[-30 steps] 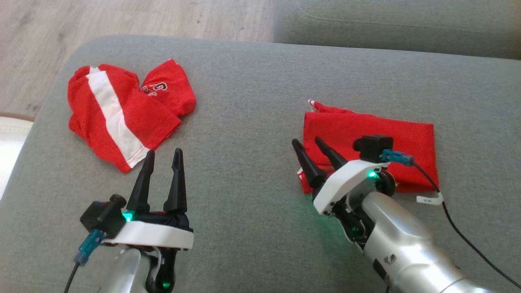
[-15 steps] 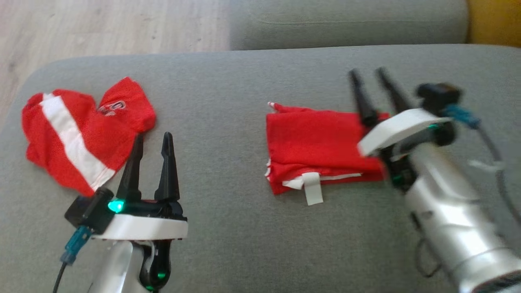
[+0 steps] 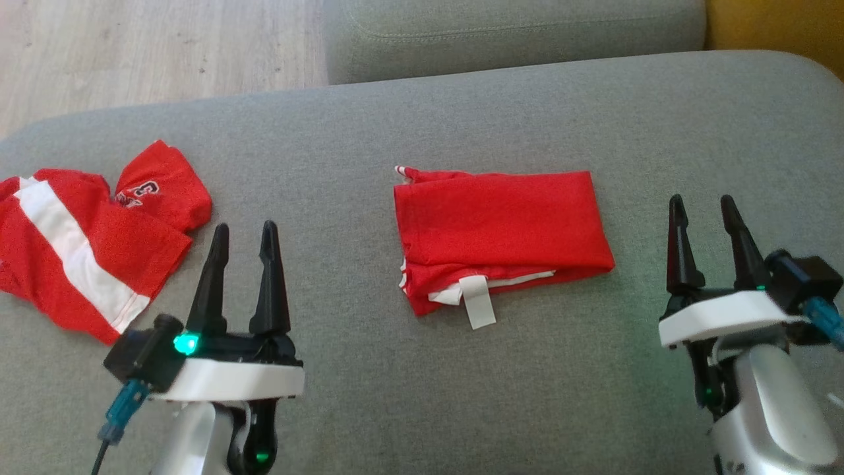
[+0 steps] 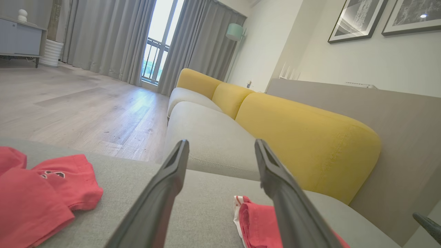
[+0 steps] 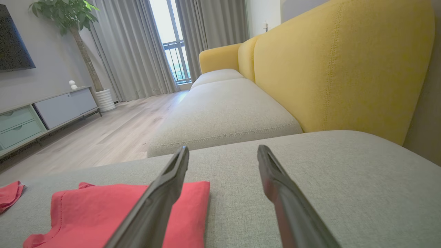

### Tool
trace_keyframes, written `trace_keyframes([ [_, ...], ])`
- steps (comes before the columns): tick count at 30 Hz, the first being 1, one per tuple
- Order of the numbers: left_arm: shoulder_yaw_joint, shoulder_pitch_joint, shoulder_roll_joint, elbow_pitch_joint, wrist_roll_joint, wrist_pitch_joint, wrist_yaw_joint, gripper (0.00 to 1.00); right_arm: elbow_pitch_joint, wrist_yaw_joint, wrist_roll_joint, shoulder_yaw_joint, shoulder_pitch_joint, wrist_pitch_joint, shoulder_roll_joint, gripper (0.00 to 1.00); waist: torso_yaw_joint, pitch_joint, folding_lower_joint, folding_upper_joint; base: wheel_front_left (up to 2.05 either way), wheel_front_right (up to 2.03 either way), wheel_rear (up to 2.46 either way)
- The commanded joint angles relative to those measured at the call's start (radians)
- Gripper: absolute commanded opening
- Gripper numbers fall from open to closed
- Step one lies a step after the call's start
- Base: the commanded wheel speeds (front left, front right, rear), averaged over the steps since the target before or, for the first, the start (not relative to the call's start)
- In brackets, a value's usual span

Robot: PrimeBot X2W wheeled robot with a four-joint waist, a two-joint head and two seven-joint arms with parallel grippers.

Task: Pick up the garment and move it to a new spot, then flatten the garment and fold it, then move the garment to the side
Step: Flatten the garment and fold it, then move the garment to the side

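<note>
A red garment (image 3: 501, 234) lies folded into a rectangle on the middle of the grey cushion (image 3: 461, 112), a white tag sticking out at its near edge. It shows in the right wrist view (image 5: 100, 210) and the left wrist view (image 4: 258, 220). My right gripper (image 3: 701, 204) hovers open to the right of it, apart from the cloth. My left gripper (image 3: 242, 232) stands open to the garment's left. Both grippers hold nothing. A second red garment with a white stripe (image 3: 86, 244) lies crumpled at the far left.
Wooden floor (image 3: 151, 46) lies beyond the cushion's far left edge. Another grey seat cushion (image 3: 514, 26) sits behind, with a yellow backrest (image 5: 337, 65) along the right. A cabinet (image 5: 41, 113) and a potted plant stand across the room.
The right gripper left the folded garment and drew back to its right, open and empty. The head camera swung right, shifting everything left in view. The left gripper moved a little.
</note>
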Motion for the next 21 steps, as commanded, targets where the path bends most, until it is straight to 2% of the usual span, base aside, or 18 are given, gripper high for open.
trace_keyframes([
  [1,0.041,-0.018,0.003,-0.028,0.013,-0.005,-0.006,1.0,-0.047,-0.001,-0.014,0.012,-0.011,-0.011,0.01,1.0,-0.002,0.003,0.0001,0.0,0.0,0.0,0.0],
  [12,0.046,-0.024,-0.004,-0.02,0.029,-0.005,-0.006,1.0,-0.1,-0.001,-0.056,-0.013,0.03,-0.003,0.041,1.0,0.003,0.022,0.0001,0.0,0.0,0.0,0.0],
  [21,0.001,-0.06,-0.004,-0.018,0.015,-0.005,-0.006,1.0,-0.071,-0.001,-0.077,-0.025,-0.027,0.059,0.043,1.0,0.055,0.086,0.0001,0.0,0.0,0.0,0.0],
])
